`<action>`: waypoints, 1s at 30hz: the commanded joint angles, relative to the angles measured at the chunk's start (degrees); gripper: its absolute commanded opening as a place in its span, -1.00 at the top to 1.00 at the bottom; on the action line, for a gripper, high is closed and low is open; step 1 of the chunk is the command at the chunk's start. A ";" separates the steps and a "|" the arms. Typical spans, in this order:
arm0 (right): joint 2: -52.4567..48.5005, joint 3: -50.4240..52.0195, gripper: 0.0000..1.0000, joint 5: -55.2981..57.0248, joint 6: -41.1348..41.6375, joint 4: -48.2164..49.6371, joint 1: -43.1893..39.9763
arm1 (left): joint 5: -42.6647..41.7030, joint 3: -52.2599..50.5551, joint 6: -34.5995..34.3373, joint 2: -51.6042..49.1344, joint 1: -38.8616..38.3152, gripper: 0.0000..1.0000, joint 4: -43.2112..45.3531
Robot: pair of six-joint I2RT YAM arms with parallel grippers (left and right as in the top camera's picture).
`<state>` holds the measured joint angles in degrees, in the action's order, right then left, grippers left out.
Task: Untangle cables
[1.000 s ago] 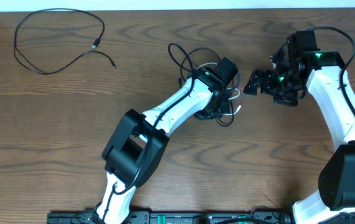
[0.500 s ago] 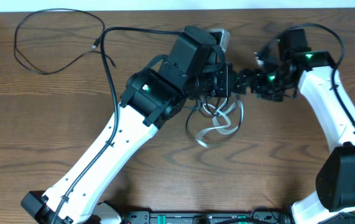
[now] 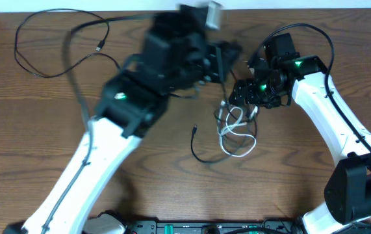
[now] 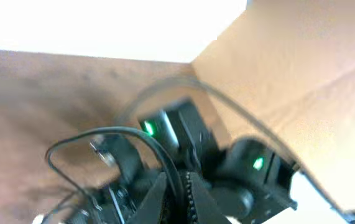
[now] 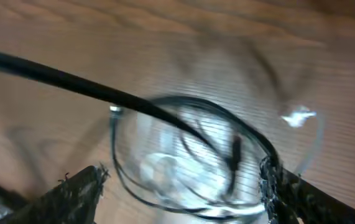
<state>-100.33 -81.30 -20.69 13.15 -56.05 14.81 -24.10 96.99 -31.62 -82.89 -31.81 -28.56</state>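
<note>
The tangle (image 3: 236, 130), a white cable (image 3: 226, 138) looped with a black cable (image 3: 201, 157), hangs in the air from the left gripper, beside the right gripper (image 5: 182, 177), whose fingers stand apart. The left gripper (image 4: 178, 186), raised and blurred, is clamped on a black cord (image 4: 102, 134). If the right jaws catch both cables, a pull could cinch the loops tighter
</note>
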 commanded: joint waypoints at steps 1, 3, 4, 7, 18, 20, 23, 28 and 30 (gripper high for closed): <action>0.46 2.75 -0.53 5.44 0.76 0.17 0.17 | -0.55 0.24 -3.10 6.10 5.73 0.85 3.10; 0.46 4.42 -0.50 6.97 2.64 1.86 0.17 | -0.57 0.24 -4.79 8.52 8.66 0.85 4.94; 0.46 5.29 -0.46 7.23 3.15 3.17 0.17 | -0.57 0.24 -5.22 9.55 9.81 0.85 5.75; 0.44 6.95 -0.35 7.32 3.19 5.40 0.02 | -0.52 0.24 -5.35 12.33 12.46 0.85 8.35; 0.44 7.52 -0.13 13.05 8.31 2.84 -7.21 | 15.28 0.24 -5.35 16.41 19.30 0.85 13.05; 0.44 7.52 -0.19 13.05 8.28 2.29 -8.83 | 17.57 0.24 -5.35 16.41 20.37 0.85 13.03; 0.44 7.52 -0.27 12.35 8.22 1.79 -10.47 | 17.77 0.24 -6.71 16.35 21.86 0.85 13.07; 0.44 7.52 -0.37 10.38 7.15 1.88 -10.58 | 17.70 0.24 -9.25 16.35 23.06 0.85 16.85; 0.44 7.52 -0.44 6.40 6.03 2.93 -10.58 | 16.02 0.24 -13.90 16.28 23.06 0.85 20.31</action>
<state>-100.33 -74.13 -9.69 20.40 -54.02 4.21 -7.27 96.92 -39.51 -67.33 -9.06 -11.94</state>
